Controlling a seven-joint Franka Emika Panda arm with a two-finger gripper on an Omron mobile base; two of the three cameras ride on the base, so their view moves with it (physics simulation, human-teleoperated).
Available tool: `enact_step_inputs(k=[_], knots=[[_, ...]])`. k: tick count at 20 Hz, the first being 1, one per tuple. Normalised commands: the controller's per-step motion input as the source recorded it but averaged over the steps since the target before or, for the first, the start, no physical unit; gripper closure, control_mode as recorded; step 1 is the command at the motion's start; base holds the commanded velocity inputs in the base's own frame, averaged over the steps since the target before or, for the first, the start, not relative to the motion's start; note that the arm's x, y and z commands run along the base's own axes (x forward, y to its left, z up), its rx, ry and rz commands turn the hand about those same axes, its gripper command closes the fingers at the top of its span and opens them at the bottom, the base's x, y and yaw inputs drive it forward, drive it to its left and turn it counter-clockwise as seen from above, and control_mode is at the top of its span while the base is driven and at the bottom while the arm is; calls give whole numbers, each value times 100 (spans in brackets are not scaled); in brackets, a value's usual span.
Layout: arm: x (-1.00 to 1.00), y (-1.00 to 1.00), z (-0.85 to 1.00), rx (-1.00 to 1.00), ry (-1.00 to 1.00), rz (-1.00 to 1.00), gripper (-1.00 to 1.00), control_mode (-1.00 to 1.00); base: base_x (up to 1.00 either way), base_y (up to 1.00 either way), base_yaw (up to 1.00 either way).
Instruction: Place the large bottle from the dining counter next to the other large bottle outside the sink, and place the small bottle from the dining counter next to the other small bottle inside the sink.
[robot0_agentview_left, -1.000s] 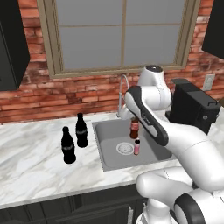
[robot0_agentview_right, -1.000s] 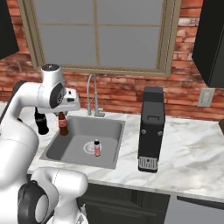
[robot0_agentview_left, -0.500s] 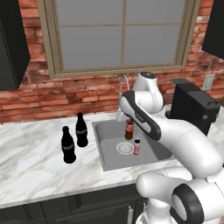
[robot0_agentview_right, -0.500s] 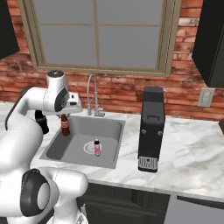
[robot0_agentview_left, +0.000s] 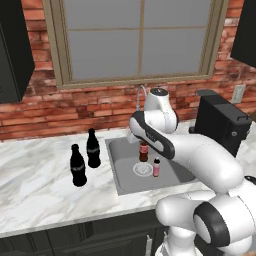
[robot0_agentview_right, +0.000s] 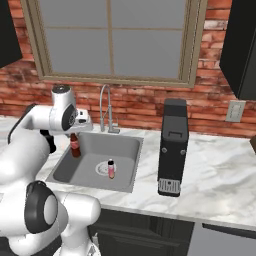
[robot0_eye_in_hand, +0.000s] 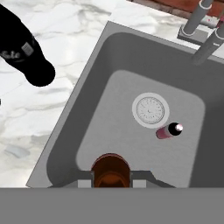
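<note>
A brick wall with a wide window backs a marble counter (robot0_agentview_left: 40, 185) with a grey steel sink (robot0_agentview_left: 118, 172) cut into it and a chrome spring-neck faucet (robot0_agentview_right: 105, 107) behind the basin. The hand (robot0_eye_in_hand: 111, 180) is closed on the small bottle (robot0_agentview_left: 143, 151), holding it upright by its neck over the basin. The other small bottle (robot0_agentview_left: 156, 167), pink with a black cap, stands in the basin just beside the round drain (robot0_eye_in_hand: 150, 109). Two large bottles (robot0_agentview_left: 78, 166) stand together on the counter left of the sink. A black coffee machine (robot0_agentview_right: 172, 146) stands to its right
</note>
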Motion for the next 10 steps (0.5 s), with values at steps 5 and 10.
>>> enact_step_inputs(k=[5, 10], knots=[[4, 0, -23, 0, 2, 0, 100, -100, 0, 0, 0], [0, 0, -30, 0, 2, 0, 100, -100, 0, 0, 0]])
